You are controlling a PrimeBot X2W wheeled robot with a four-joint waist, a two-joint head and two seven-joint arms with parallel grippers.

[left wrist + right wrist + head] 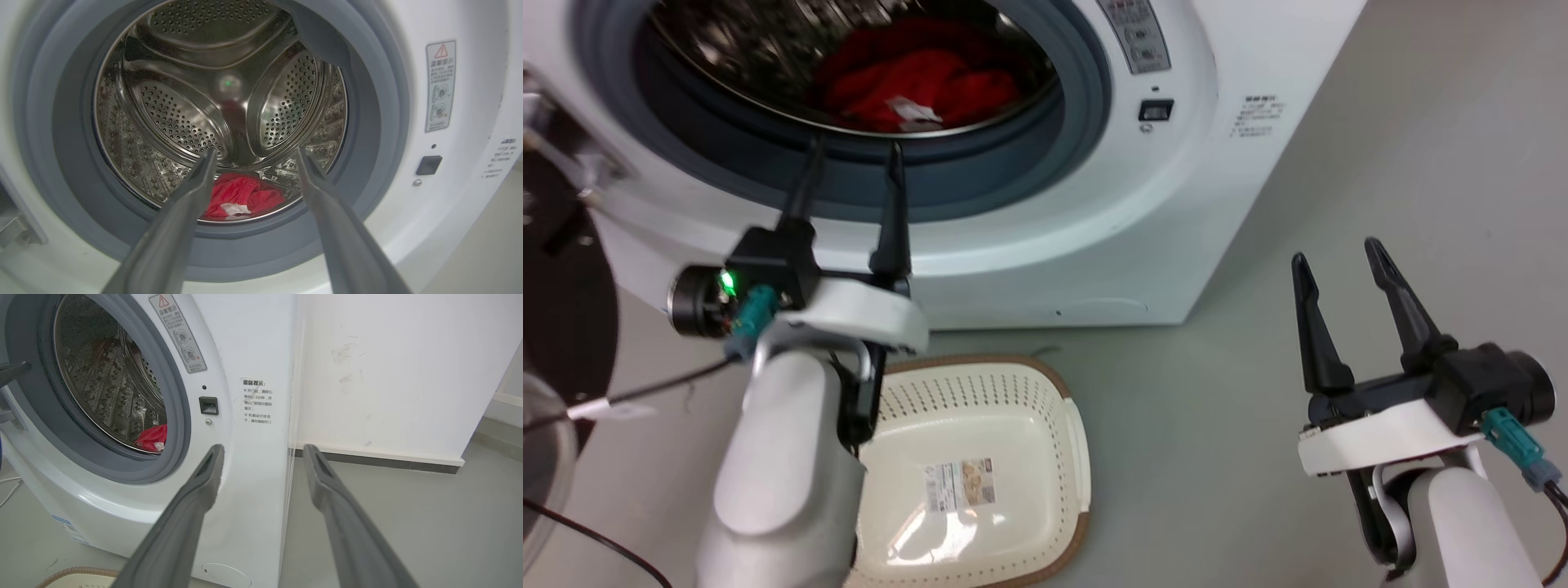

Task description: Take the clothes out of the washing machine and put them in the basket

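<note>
Red clothes [907,86] with a white patch lie at the bottom of the steel drum of the white washing machine [1094,220]; the same clothes [239,200] [152,437] show in both wrist views. My left gripper [854,155] is open, its fingertips at the grey porthole ring, just short of the drum, with nothing between them. The cream basket [980,400] with a brown rim sits on the floor below the porthole, holding no garment, partly hidden by my left forearm. My right gripper [1335,249] hangs open to the right of the machine, holding nothing.
The black-framed glass door [556,327] stands open at the far left. A cable [645,396] runs across the floor there. Grey floor [1258,343] stretches to the right of the machine, and a white wall [388,375] with a skirting board stands beyond.
</note>
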